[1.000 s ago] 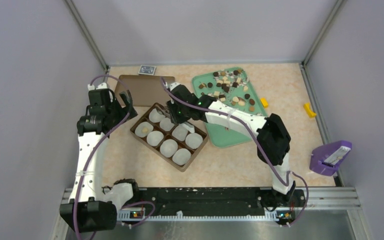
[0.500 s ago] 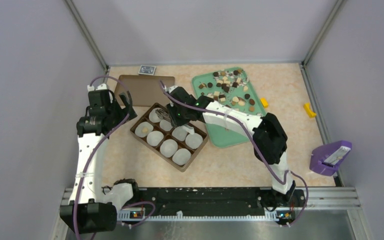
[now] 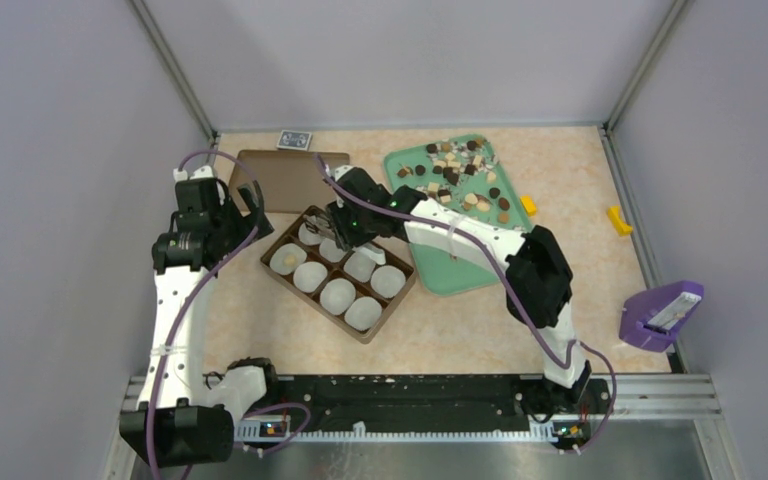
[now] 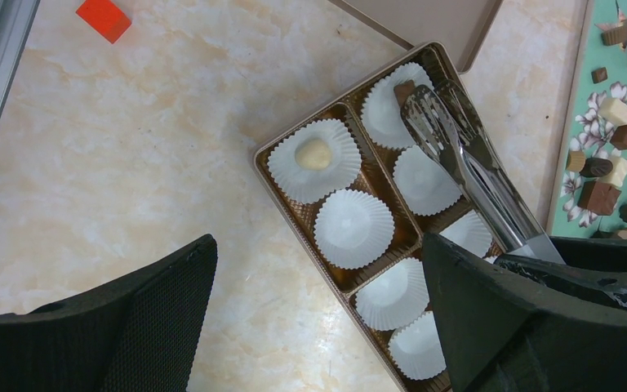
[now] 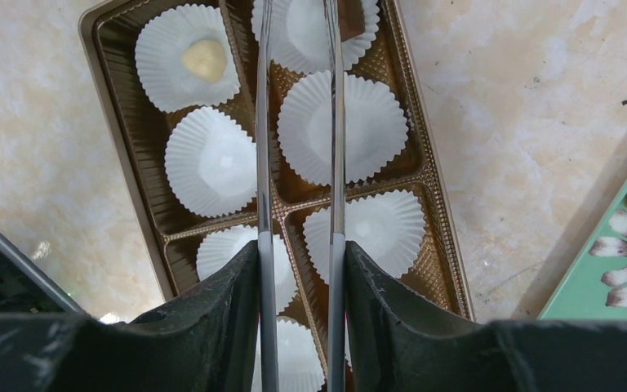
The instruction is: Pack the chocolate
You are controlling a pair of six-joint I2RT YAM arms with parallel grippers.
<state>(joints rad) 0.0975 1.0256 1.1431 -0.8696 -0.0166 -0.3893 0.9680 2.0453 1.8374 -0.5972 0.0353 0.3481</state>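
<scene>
My right gripper (image 3: 355,222) (image 5: 300,249) is shut on metal tongs (image 5: 263,122) (image 4: 457,155). The tong tips reach over the far corner cup of the brown box (image 3: 400,298) (image 5: 437,188). A brown chocolate (image 4: 404,91) (image 5: 351,18) lies in that cup, just outside the tong tips. A cream chocolate (image 4: 313,153) (image 5: 204,59) sits in the neighbouring cup. The other paper cups are empty. Several chocolates (image 3: 457,172) (image 4: 612,171) lie on the green tray (image 3: 460,270). My left gripper (image 3: 245,205) (image 4: 317,245) is open and empty, above the box's left edge.
A brown lid (image 3: 285,180) lies behind the box, with a card deck (image 3: 295,139) by the back wall. Two yellow blocks (image 3: 528,205) (image 3: 617,219) lie right of the tray. A purple device (image 3: 660,315) stands at the right edge. A red block (image 4: 104,18) lies at the far left.
My right gripper has moved the tongs a little to the far left, over the box's far corner cup. The left arm has not moved.
</scene>
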